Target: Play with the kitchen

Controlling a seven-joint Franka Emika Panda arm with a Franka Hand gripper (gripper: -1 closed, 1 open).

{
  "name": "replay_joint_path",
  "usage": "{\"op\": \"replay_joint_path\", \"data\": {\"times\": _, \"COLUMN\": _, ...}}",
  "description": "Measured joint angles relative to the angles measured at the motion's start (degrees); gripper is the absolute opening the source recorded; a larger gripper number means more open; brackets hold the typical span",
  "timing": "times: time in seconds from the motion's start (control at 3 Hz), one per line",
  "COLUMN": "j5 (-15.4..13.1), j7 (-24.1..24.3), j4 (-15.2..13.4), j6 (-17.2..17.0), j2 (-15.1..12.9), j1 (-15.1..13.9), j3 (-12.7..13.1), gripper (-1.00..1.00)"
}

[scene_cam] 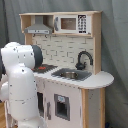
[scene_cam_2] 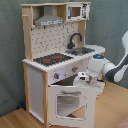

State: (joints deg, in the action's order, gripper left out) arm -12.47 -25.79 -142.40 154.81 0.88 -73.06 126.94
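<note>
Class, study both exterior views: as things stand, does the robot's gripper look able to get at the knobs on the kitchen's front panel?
Probably yes. In the second exterior view the gripper sits right at the front panel beside the knobs, behind the oven door that hangs open, and nothing shows between them.

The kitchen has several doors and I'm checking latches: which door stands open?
The windowed oven door under the stovetop hangs open, tilted outward; the microwave up top looks shut.
</note>
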Motion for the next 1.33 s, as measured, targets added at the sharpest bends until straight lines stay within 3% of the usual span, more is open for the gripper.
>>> {"op": "replay_joint_path", "data": {"times": 0.67, "j5": 0.02, "j7": 10.92, "j4": 0.71, "j6": 1.42, "j2": 1.09, "j1": 0.0, "j3": 5.58, "gripper": -1.0}}
{"op": "replay_joint_path", "data": {"times": 1.33, "j5": 0.02, "j7": 19.79, "j4": 4.21, "j6": 2.01, "j2": 5.24, "j1": 0.0, "j3": 10.92, "gripper": -1.0}}
